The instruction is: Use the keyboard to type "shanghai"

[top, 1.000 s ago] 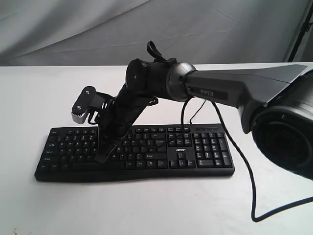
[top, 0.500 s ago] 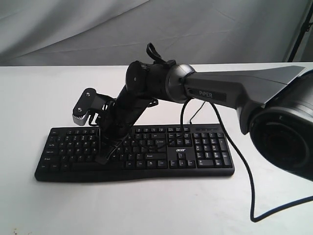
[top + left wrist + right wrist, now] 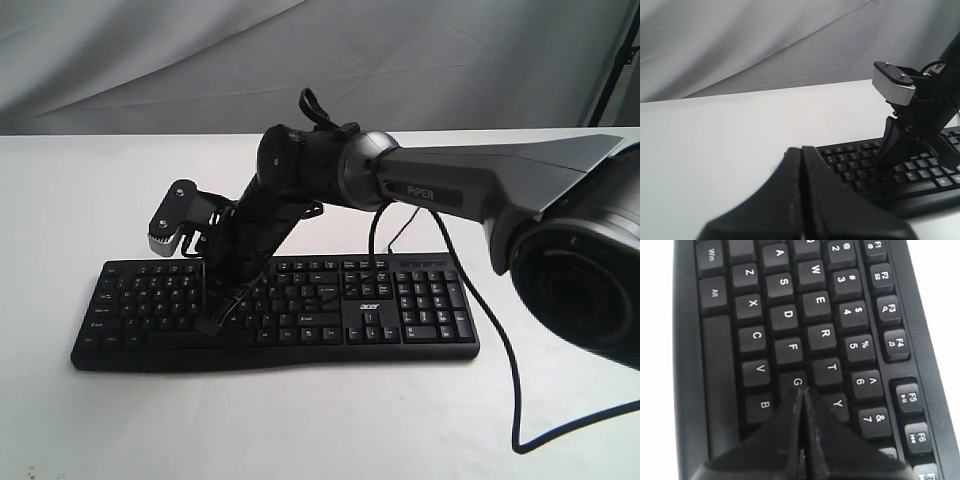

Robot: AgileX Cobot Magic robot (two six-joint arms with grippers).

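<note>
Black plastic, the right fingers (image 3: 790,425) are pressed flat together with nothing between them, so they make one blunt point. In the right wrist view that point sits at the edge of the G key (image 3: 796,382), on the side where H should be. H itself is hidden under the fingers. Whether the tip is pushing a key down or only resting just above it, I cannot tell.

From across the room, the right arm (image 3: 450,185) reaches over from the right and slants down onto the left half of the keyboard (image 3: 330,320). The keyboard lies flat on the white tabletop (image 3: 100,180), long side facing me, its thin cable (image 3: 515,390) trailing off to the right.

The left fingers (image 3: 787,190) are also closed tight on nothing. They are held back from the keys, with the keyboard's end showing just beyond their tip.

As for progress, no screen is in sight, so nothing shows which letters have gone in. A tip sitting between G and H would suit the "g" or either "h" of "shanghai". My guess is that the word is somewhere in the middle, with at least the closing letters left to type, but I cannot be sure.

No box, tray or other container appears in any view.
</note>
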